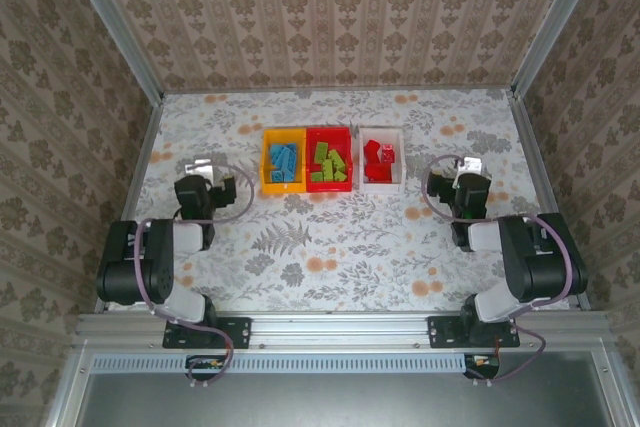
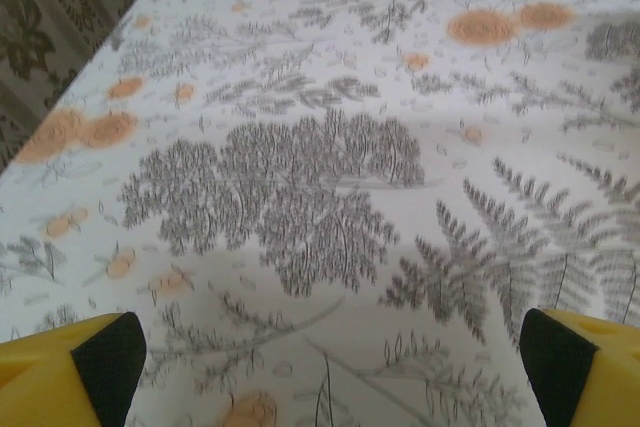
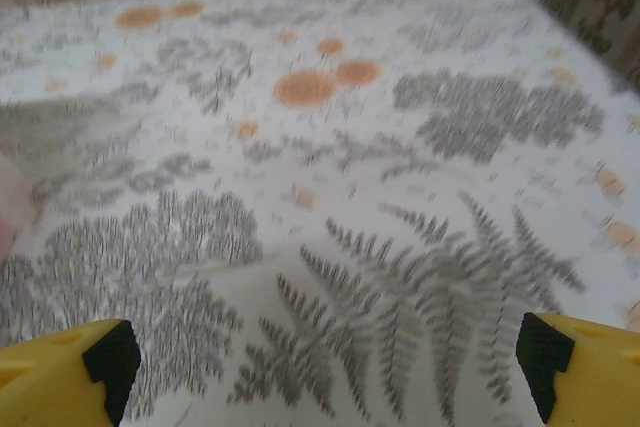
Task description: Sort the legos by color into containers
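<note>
Floral-patterned table (image 1: 330,237), walled on three sides. At far centre, three bins in a row: yellow-orange bin (image 1: 267,180) holding blue legos (image 1: 284,162), red bin (image 1: 310,155) holding green legos (image 1: 328,163), white bin (image 1: 401,163) holding red legos (image 1: 378,157). All visible bricks lie inside bins. Left gripper (image 2: 330,362) and right gripper (image 3: 325,357) spread wide, empty, parked well apart from the bins. Sorting judged complete — next, verify colours only.

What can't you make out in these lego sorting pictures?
Top view: blue bricks in the yellow-orange plastic bin, lime green bricks in the red bin, red bricks in the white bin; piled, too small to count.
Wrist views: left gripper and right gripper, fingers cut off by the bottom edge.
</note>
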You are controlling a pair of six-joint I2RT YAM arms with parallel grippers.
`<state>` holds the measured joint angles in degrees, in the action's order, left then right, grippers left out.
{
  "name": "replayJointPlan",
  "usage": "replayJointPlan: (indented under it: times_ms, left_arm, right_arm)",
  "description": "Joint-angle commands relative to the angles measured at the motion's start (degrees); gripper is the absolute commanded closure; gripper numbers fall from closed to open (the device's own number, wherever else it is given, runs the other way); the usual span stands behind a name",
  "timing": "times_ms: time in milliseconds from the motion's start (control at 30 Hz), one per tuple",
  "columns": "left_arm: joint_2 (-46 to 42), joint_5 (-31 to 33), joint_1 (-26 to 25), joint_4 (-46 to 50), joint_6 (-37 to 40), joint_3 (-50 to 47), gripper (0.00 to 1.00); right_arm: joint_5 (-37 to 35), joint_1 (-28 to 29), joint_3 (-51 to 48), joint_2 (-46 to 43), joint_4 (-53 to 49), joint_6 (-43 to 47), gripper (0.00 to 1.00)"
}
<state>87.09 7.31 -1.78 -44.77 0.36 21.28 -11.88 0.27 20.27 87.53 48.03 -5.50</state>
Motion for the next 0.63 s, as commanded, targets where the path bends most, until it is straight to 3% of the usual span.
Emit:
replayJointPlan:
  times_ms: [0, 133, 600]
  left_arm:
    - [1.1, 0.9, 0.0, -5.8, 0.7, 1.2, 0.00]
    - [0.9, 0.9, -0.2, -5.5, 0.8, 1.3, 0.00]
    - [0.9, 1.1, -0.3, -5.6, 1.0, 1.2, 0.00]
  right_arm:
    - [0.5, 0.6, -0.3, -0.1, 6.9, 0.6, 0.00]
    - [-3.0, 1.8, 0.8, 0.3, 5.5, 0.8, 0.00]
    - [-1.6, 1.9, 0.8, 0.3, 5.6, 1.6, 0.00]
